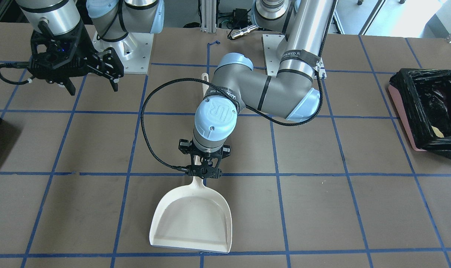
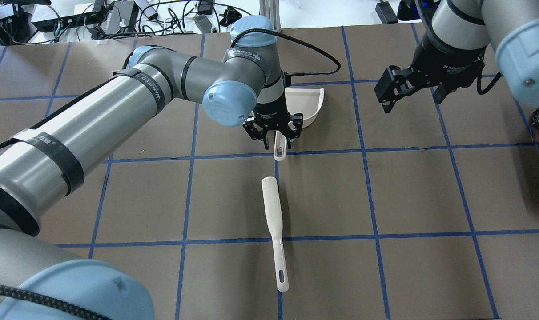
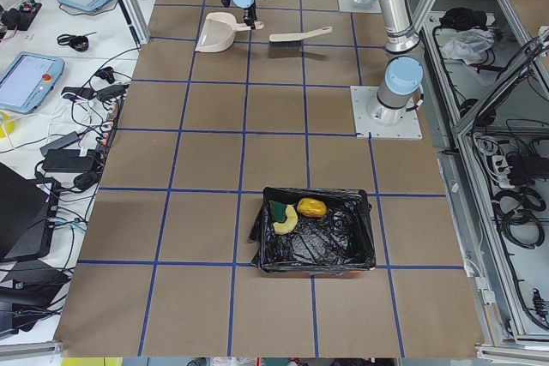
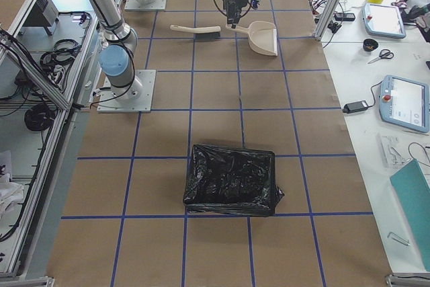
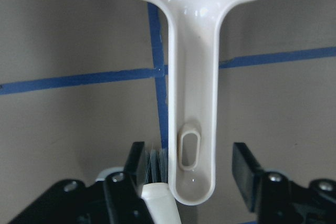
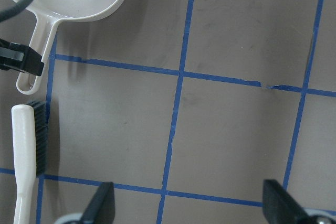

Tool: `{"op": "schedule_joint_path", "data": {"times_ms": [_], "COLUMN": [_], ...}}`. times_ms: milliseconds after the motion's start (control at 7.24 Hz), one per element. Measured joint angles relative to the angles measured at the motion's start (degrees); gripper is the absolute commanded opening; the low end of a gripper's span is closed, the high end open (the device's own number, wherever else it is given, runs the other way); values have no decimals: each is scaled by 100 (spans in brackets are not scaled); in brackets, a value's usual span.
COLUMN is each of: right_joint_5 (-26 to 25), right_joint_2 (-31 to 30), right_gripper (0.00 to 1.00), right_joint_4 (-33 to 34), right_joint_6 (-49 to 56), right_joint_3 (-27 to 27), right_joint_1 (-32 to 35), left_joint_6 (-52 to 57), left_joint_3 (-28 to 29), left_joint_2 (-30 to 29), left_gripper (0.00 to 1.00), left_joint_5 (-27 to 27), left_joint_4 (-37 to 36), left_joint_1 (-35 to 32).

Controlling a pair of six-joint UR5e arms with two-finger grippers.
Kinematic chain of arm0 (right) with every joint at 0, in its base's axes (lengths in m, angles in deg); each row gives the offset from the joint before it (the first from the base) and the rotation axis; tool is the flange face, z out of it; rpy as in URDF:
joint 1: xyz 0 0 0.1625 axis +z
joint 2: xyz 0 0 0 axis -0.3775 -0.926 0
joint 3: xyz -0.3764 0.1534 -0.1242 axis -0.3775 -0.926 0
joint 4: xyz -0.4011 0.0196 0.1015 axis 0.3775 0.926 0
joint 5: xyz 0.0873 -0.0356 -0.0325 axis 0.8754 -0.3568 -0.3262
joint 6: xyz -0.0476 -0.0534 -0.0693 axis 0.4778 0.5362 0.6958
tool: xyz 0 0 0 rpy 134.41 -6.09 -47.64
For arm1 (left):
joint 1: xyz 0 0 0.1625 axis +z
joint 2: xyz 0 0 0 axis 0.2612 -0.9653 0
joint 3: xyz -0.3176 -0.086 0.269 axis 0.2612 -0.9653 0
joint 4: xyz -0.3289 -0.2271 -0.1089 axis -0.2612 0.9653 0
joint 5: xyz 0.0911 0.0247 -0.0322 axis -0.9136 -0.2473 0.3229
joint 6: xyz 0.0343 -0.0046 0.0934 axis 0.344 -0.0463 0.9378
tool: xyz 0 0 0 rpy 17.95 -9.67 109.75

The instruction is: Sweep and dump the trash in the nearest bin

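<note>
The white dustpan (image 1: 192,219) lies flat on the table, and its pan looks bare. My left gripper (image 2: 276,142) is open, with a finger on each side of the dustpan handle (image 5: 191,103) and a gap to both fingers. The trash lies in the pink bin (image 3: 360,237) lined with a black bag, on my left: a golden lump (image 3: 310,207), a tan crescent (image 3: 286,223) and a green block (image 3: 279,210). That bin also shows in the front view (image 1: 400,111). My right gripper (image 2: 412,95) is open and empty above the table, far from the dustpan.
A white brush (image 2: 274,218) lies on the table just behind the dustpan handle, and its bristles show in the right wrist view (image 6: 39,137). A second black-lined bin (image 4: 232,179) stands at my right end of the table. Blue tape lines mark a grid on the brown table.
</note>
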Motion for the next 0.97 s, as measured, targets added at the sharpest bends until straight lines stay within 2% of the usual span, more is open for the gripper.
{"op": "schedule_joint_path", "data": {"times_ms": [552,967], "right_joint_5": [-28,-25], "right_joint_2": [12,13], "right_gripper": [100,100], "right_joint_4": [10,5], "right_joint_6": [18,14], "right_joint_3": [13,4], "right_joint_1": [8,3], "left_joint_6": [134,1058], "left_joint_3": [93,389], "left_joint_2": [455,1221], "left_gripper": [100,100], "left_joint_5": [-76,-374], "left_joint_4": [63,664], "left_joint_1": [176,1036]}}
